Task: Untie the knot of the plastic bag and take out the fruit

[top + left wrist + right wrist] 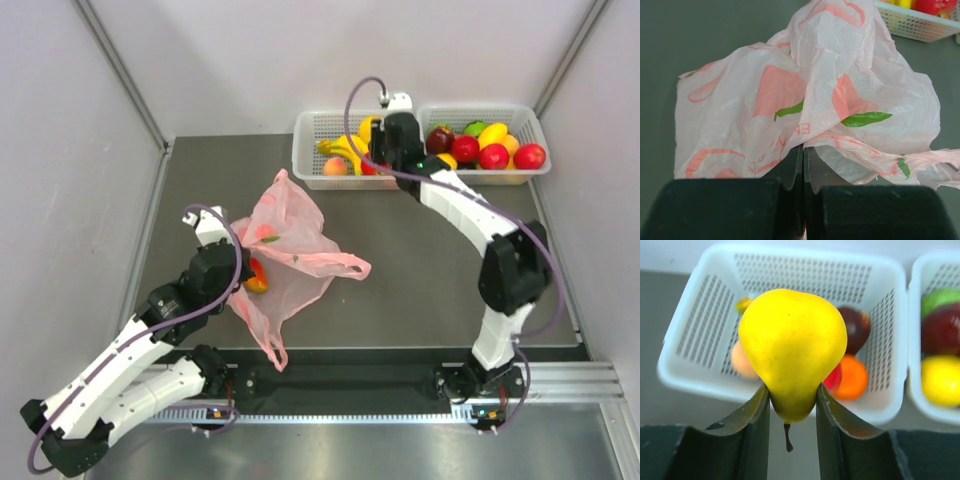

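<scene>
The plastic bag (290,250) hangs slack and crumpled above the dark surface (420,270), at about 9 o'clock from its middle. One handle loop (345,266) trails toward 3 o'clock and a second handle loop (272,345) toward 6 o'clock, well apart from each other. An orange-red fruit (257,279) sits at the bag's 8 o'clock edge; whether film still covers it is hard to tell. The left jaws meet the bag at that edge. They are pressed flat together, apparently with a fold of the pink film pinched between them. A green leaf (866,119) shows against the film just beyond.

The pear (792,350) is gripped at its narrow end by the right jaws, which are partly apart and clamped on its sides. It hangs over the left basket (685,375), at 12 o'clock on the surface. In that basket are bananas (343,150), a peach-pink fruit (742,362) and an orange fruit (854,377). The right basket (480,108), touching it at 1 o'clock, holds red, yellow and green fruit.
</scene>
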Available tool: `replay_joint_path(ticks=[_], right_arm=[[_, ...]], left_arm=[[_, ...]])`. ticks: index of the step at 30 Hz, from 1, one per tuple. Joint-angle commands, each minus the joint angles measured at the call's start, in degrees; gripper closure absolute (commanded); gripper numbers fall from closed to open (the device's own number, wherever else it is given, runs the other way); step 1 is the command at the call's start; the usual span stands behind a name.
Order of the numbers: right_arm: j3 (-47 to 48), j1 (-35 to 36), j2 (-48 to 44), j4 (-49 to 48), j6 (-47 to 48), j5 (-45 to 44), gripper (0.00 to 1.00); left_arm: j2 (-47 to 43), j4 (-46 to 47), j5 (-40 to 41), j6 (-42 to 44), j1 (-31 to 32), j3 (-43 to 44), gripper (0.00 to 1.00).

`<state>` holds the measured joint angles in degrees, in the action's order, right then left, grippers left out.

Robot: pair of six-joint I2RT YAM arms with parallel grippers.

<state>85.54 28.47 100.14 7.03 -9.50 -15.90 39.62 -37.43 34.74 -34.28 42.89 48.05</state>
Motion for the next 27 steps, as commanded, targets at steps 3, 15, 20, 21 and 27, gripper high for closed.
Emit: replay_joint_path(ticks=[3,15,20,21,27], right_arm=[[23.0,-3.6,14.4,6.7,2.3,1.0,0.95],[40.7,-6.5,28.5,14.8,1.5,3.5,0.31],[39.9,-6.6,24.9,14.0,2.9,3.5,0.07],[39.7,-6.7,23.0,14.0,3.3,3.4,0.01],[25.1,-6.2,4.6,9.8,2.6,4.6,0.0]], left_arm=[[0.7,5.3,-6.7,1.6,-0.1,-1.6,1.0],[2.3,10.1,-12.2,2.8,-0.1,-1.6,1.0],[2.2,13.4,-14.9,4.0,-0.1,-2.1,1.0],[2.0,14.1,-15.5,4.6,-0.1,-2.3,1.0],[-0.1,15.6,-14.1,5.2,-0.1,-1.4,1.0]])
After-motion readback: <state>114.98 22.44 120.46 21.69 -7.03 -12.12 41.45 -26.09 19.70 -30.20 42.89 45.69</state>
